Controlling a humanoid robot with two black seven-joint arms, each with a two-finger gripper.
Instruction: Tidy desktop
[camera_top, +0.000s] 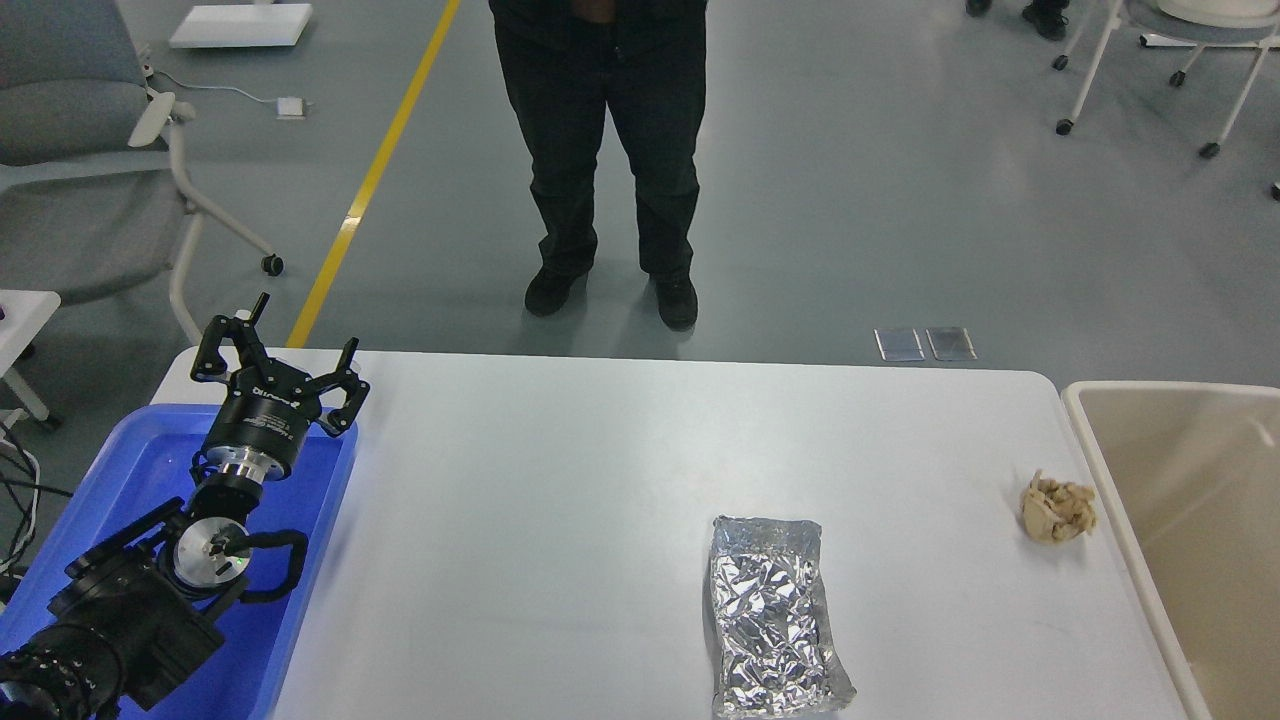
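The white desktop (560, 480) fills the lower part of the head view. A crinkled silver foil packet (772, 615) lies flat on it, right of centre near the front. A crumpled beige paper ball (1057, 508) lies near the right edge. My left gripper (278, 358) is open and empty, held above the far end of the blue tray (150, 470) at the left. It is far from both items. My right gripper is out of view.
A beige white-rimmed bin (1180, 520) stands against the desktop's right edge. A person in black (600, 150) stands just beyond the far edge. A grey chair (90, 190) is at the far left; more chair legs (1150, 70) at the far right.
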